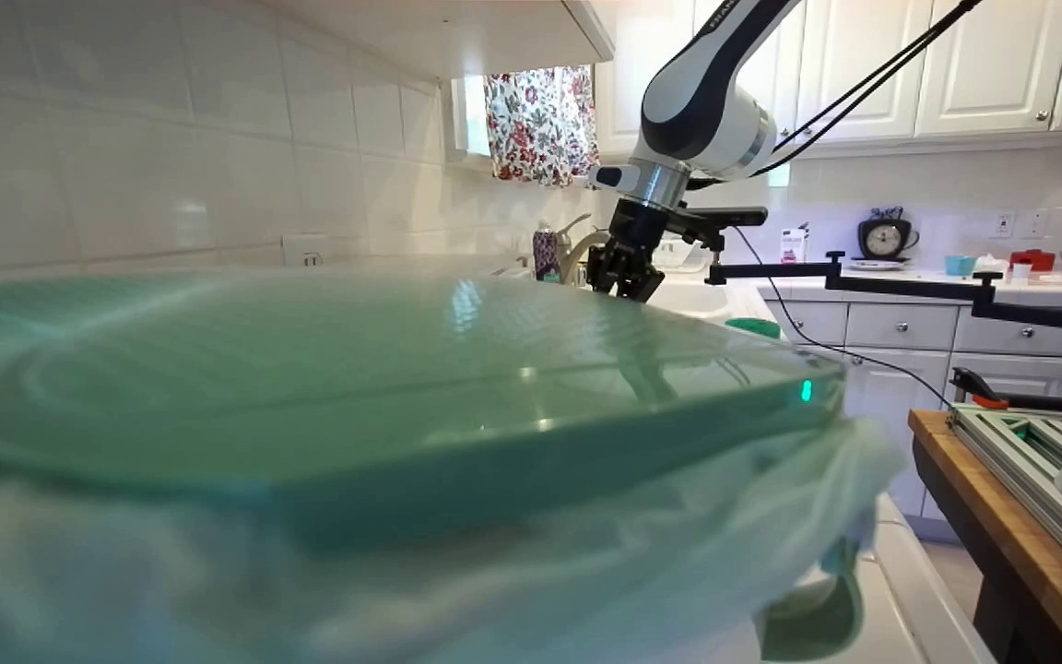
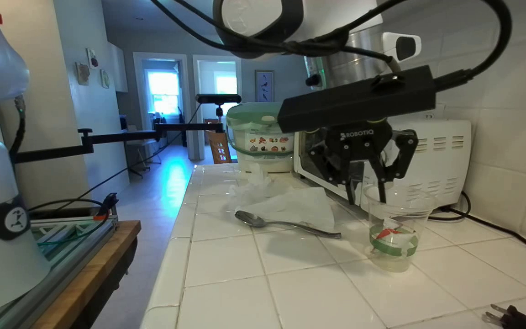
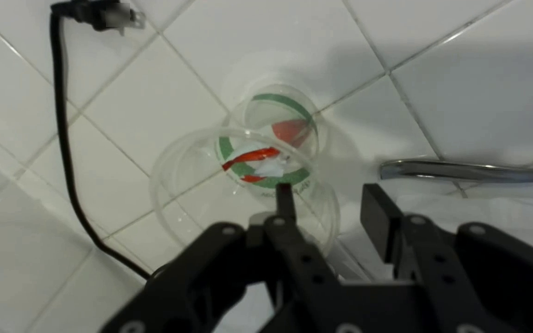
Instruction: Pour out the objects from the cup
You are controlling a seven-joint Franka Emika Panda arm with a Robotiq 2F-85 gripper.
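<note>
Cup [image 2: 395, 245] upright on counter [image 2: 299, 283], red-and-white bits [image 3: 253, 157] inside; pour looks not yet begun. Gripper [image 2: 366, 197] at rim, jaws apart, one finger seemingly inside, other outside; no hold. Remaining, likely: clamp, lift, tip out

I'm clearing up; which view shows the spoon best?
An exterior view: the spoon appears whole. The wrist view shows only part of its handle. An exterior view dominated by a green lid shows none.

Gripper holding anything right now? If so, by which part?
Nothing held. The gripper is open, its jaws apparently astride the wall of the clear cup, which stands on the tiled counter.
</note>
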